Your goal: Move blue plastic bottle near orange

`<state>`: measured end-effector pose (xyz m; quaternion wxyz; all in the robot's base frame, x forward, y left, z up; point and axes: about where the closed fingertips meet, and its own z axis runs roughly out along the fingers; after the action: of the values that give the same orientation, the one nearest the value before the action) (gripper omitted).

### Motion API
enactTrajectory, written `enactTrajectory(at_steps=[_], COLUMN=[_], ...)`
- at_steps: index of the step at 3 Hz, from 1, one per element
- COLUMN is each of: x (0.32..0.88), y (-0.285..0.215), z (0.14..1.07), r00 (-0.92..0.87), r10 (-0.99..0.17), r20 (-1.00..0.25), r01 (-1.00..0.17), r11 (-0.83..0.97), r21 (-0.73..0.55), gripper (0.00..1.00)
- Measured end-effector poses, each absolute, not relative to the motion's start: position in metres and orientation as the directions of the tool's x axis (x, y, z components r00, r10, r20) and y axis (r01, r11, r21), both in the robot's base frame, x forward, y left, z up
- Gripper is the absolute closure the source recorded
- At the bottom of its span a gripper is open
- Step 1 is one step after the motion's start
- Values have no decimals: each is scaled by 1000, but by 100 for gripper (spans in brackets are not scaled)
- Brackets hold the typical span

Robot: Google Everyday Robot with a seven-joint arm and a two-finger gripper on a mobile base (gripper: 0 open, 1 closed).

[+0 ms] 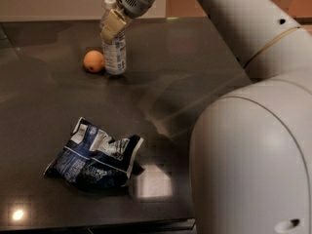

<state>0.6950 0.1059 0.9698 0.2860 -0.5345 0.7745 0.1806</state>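
At the lower left lies a crumpled snack bag [95, 155]. In the upper left sits the orange [93, 61], with the blue plastic bottle [115, 55] upright just right of it. Our gripper [112, 24] clasps the bottle's neck. We judge only the release remains.

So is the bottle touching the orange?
Cannot tell. In the camera view the blue plastic bottle and the orange meet edge to edge with no visible gap, but contact isn't plain. The gripper clasps the bottle's upper part.
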Motion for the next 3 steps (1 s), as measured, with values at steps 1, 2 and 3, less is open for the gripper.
enactTrajectory(at_steps=[1, 2, 3], x=[697, 695, 694], y=[114, 120, 121], z=[960, 949, 942], r00=[-283, -295, -297], r10=[-722, -731, -738], r20=[-632, -615, -606], r01=[-922, -917, -915], r11=[386, 397, 401], r21=[-28, -32, -40], gripper=[100, 84, 61])
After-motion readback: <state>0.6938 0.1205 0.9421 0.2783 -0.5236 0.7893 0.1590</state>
